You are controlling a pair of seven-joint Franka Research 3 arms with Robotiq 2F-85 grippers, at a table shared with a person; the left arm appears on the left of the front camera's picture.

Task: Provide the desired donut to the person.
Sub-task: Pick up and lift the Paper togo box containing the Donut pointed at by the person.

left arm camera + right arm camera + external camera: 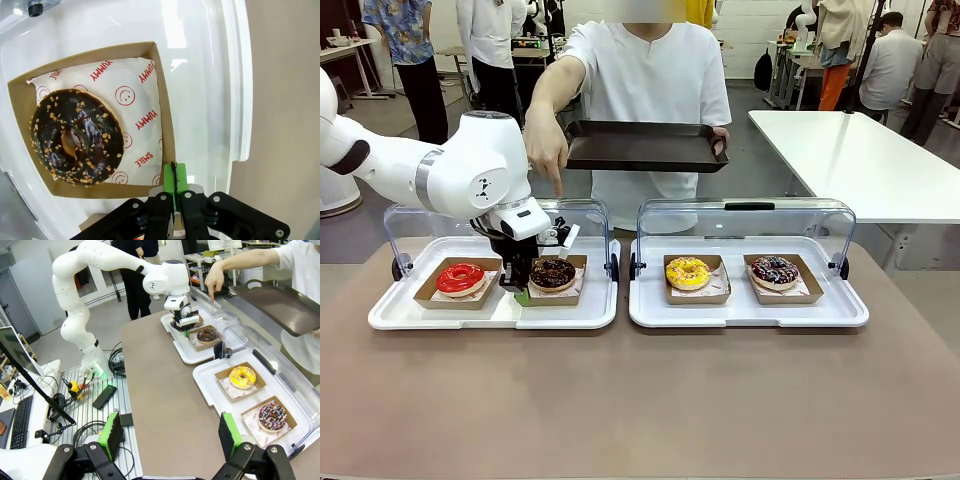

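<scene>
Left end effector pinching rim of chocolate donut cardboard tray.
Grip near tray corner; right end effector spread; person's hand points down above donut.

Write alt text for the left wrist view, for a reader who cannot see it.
The left gripper is shut on the corner rim of a cardboard box that holds a chocolate donut with nut pieces on printed paper. The box sits in a white tray on a brown table.
</scene>
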